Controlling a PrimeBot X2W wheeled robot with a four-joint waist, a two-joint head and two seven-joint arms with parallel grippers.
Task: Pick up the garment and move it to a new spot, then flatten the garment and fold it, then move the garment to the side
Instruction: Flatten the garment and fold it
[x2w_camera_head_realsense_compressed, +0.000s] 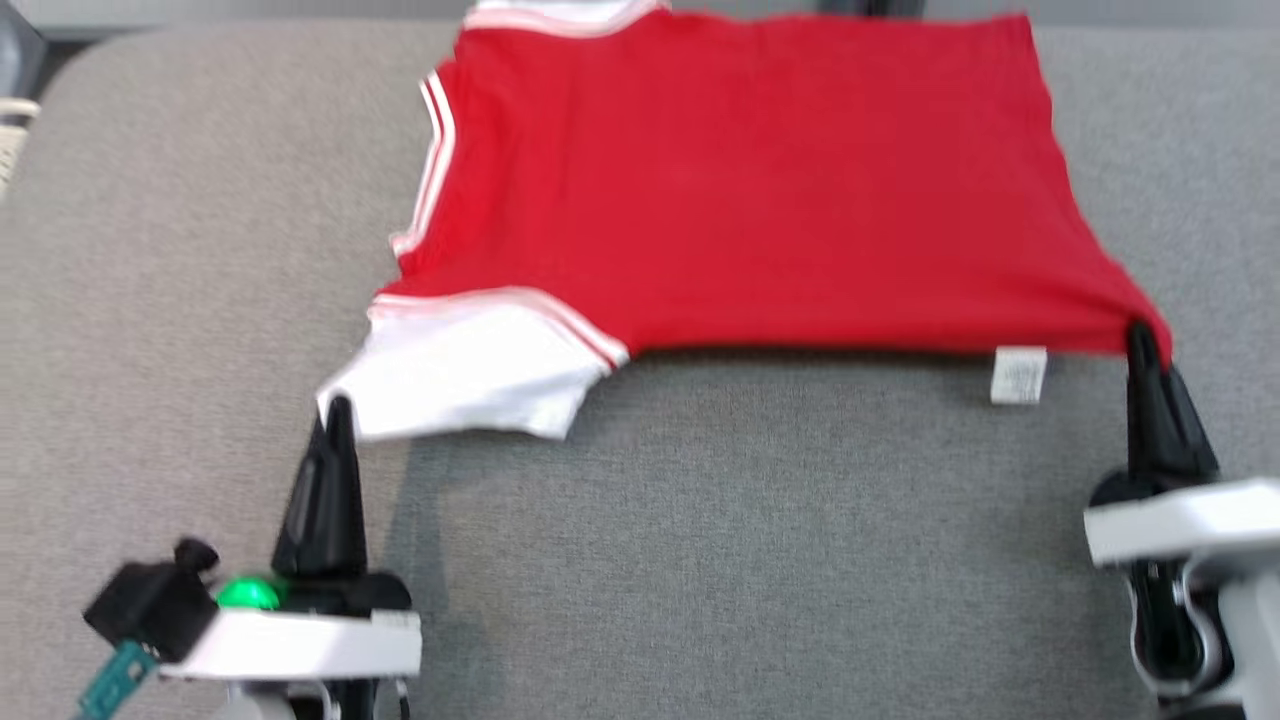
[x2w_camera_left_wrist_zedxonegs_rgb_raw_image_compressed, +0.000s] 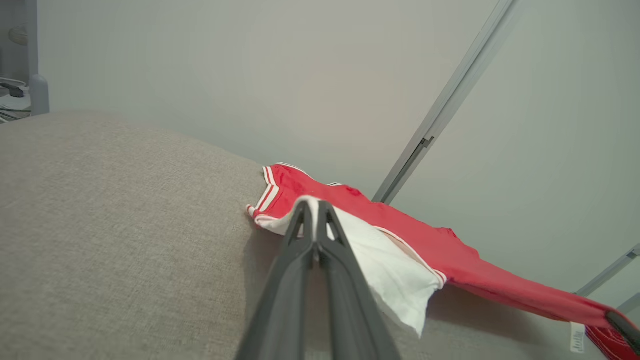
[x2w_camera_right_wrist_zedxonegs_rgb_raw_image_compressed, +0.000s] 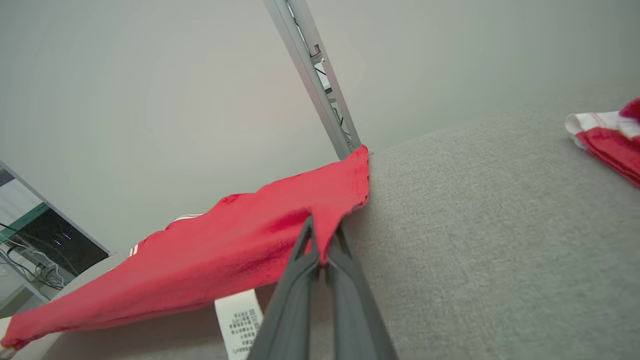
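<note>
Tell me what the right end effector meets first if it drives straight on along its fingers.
The red garment: the right end effector is shut on its corner, so it would push into the lifted cloth. Beyond that, probably the grey cushion toward the metal post, though depth is unclear.

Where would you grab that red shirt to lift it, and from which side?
By its near corners, from the near side: the white sleeve on the left, the hem corner on the right. The red shirt lies spread, so one pinch might bunch it. Left tool and right tool grip there.
</note>
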